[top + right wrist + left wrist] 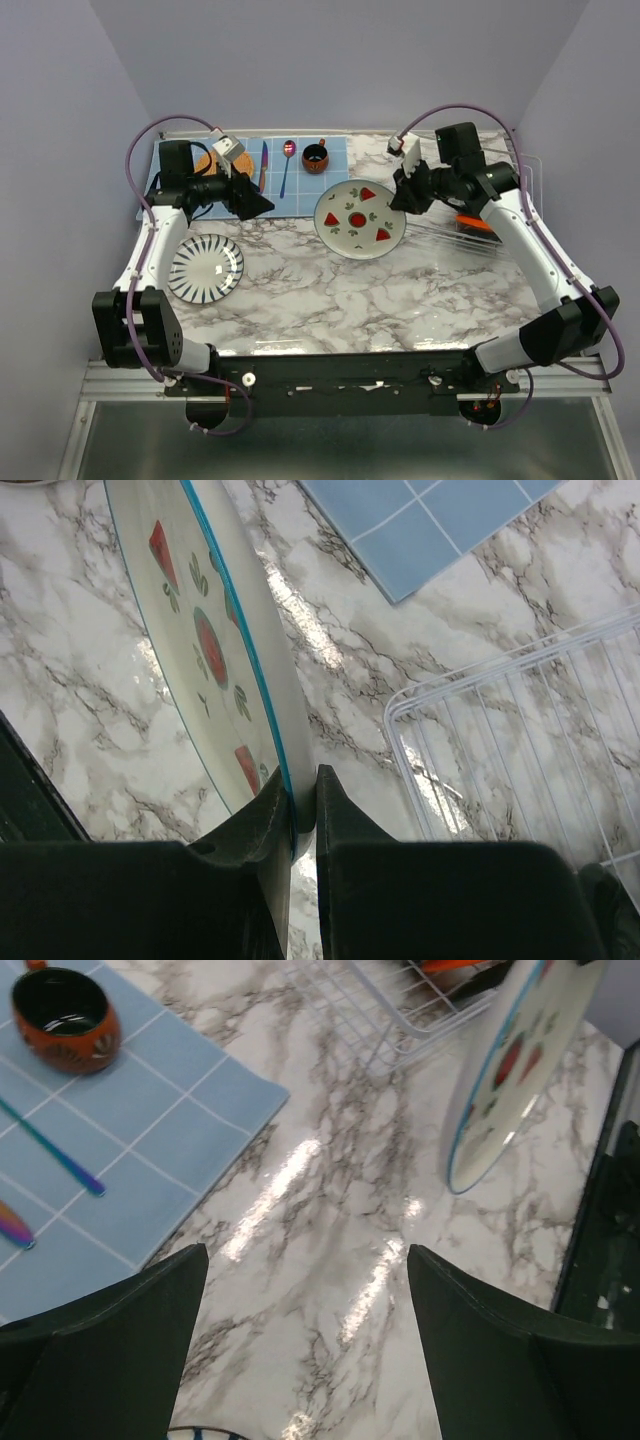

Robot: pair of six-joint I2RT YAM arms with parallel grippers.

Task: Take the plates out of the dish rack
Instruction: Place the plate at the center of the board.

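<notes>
My right gripper (405, 196) is shut on the rim of a white plate with red wedges (358, 220), holding it tilted above the marble table, left of the dish rack (445, 233). In the right wrist view my right gripper (303, 790) pinches that blue-edged plate (200, 630) beside the white wire rack (520, 730). An orange-red plate (475, 222) stands in the rack. A black-striped plate (206, 268) lies flat at the left. My left gripper (255, 203) hangs open and holds nothing above the table; in its own view the left gripper (308, 1260) faces the held plate (510, 1070).
A blue tiled mat (335, 185) lies at the back with an orange-and-black cup (315, 158), a spoon (287, 165), a knife (264, 165) and an orange woven disc (222, 160). Walls close in the back and sides.
</notes>
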